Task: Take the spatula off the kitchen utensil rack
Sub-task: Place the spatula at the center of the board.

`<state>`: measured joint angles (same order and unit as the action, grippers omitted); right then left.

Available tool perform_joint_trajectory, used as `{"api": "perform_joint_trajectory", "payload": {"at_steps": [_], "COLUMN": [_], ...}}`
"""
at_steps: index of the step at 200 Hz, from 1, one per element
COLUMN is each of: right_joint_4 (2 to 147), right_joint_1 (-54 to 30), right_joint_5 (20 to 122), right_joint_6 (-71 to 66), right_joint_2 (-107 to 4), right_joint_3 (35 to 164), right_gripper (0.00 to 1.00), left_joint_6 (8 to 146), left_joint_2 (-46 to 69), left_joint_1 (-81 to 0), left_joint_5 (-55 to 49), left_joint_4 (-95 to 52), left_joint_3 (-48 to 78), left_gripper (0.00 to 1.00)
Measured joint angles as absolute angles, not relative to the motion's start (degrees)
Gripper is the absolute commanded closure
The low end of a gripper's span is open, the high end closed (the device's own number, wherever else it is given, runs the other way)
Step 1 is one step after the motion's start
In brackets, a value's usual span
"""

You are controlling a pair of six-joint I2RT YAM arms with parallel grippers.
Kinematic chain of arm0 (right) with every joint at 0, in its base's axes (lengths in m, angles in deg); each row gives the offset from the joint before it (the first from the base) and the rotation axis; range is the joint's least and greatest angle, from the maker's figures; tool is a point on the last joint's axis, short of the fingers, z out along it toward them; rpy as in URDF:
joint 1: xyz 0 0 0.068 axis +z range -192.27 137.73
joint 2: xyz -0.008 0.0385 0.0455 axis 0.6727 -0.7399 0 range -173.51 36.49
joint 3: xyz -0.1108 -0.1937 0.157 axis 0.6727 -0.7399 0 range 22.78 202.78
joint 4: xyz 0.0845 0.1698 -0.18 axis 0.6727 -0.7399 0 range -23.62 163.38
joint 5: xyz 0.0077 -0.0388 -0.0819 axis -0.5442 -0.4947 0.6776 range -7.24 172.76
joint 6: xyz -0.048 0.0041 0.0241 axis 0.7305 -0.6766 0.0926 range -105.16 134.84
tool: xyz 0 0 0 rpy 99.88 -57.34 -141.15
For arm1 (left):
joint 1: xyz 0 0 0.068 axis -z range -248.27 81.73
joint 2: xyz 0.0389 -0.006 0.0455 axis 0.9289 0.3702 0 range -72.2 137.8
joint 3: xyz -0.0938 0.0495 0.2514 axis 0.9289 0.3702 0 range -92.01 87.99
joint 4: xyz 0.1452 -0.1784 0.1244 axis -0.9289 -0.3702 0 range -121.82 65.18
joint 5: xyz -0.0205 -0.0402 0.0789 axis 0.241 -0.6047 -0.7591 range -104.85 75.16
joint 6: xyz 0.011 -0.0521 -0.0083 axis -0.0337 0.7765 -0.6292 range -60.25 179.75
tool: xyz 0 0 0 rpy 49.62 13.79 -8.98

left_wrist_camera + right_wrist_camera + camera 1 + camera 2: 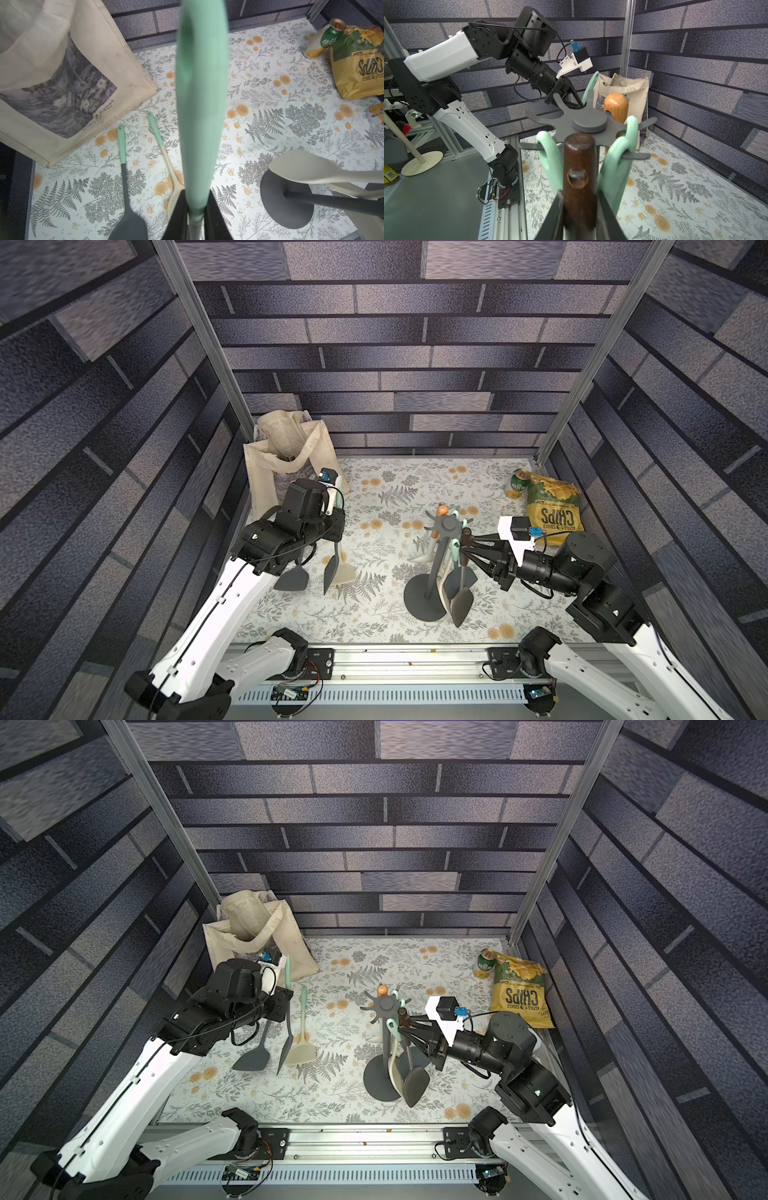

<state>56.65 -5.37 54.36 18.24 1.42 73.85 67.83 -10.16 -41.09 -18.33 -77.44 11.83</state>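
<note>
Rack: the kitchen utensil rack (432,572) stands upright on the floral surface (374,614), right of centre. Its round base lies flat and the star of hooks is on top.

Right side: your right claw (580,195) reaches in roughly level from the right. It is closed on the dark wood handle of the wood-handled spatula (579,162), just under the hanging hole. A hook tip shows through that hole, so this spatula hangs on the rack, on the hook nearest that arm. In both top views its dark blade hangs low at the near edge of the base; you cannot tell whether it touches.

Also on the rack: an orange wood handle (615,108), three mint loop handles (550,158) and a cream spoon (311,170).

Left side: your left claw (195,199) is clamped tight on the mint-handled spatula (199,104). It is off the rack and well apart from it, over the left part of the surface. The handle is up and the dark blade down near the surface; contact is unclear.

Lying flat just beside it: a dark grey turner (291,578) and a cream slotted turner (345,570), side by side, mint handles toward the back wall.

Corners: tote bag (286,456) at back left, chips bag (552,510) and green can (515,485) at back right.
</note>
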Motion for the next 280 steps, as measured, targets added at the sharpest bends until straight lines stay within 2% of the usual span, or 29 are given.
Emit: {"api": "perform_joint_trajectory", "payload": {"at_steps": [41,168,235,280], "right_joint_4": [56.8,55.2,55.2,55.2], "right_joint_1": [-5.3,-5.3,-5.3,-5.3], "right_joint_5": [54.2,55.5,55.8,55.8], "right_joint_6": [18.4,18.4,18.4,18.4], "right_joint_2": [1.2,3.0,3.6,3.5], "right_joint_3": [73.9,73.8,73.5,73.5], "right_gripper": [0.79,0.79,0.79,0.79], "left_joint_6": [69.7,73.5,78.3,78.7], "left_joint_2": [-1.6,20.5,29.5,37.1], "left_joint_1": [-42.4,-43.2,-42.8,-43.1], "left_joint_5": [-15.1,-5.4,-2.1,-5.5], "left_joint_4": [-84.3,-92.4,-92.5,-91.5], "left_joint_3": [2.6,-17.8,-18.7,-18.7], "left_gripper": [1.0,1.0,1.0,1.0]}}
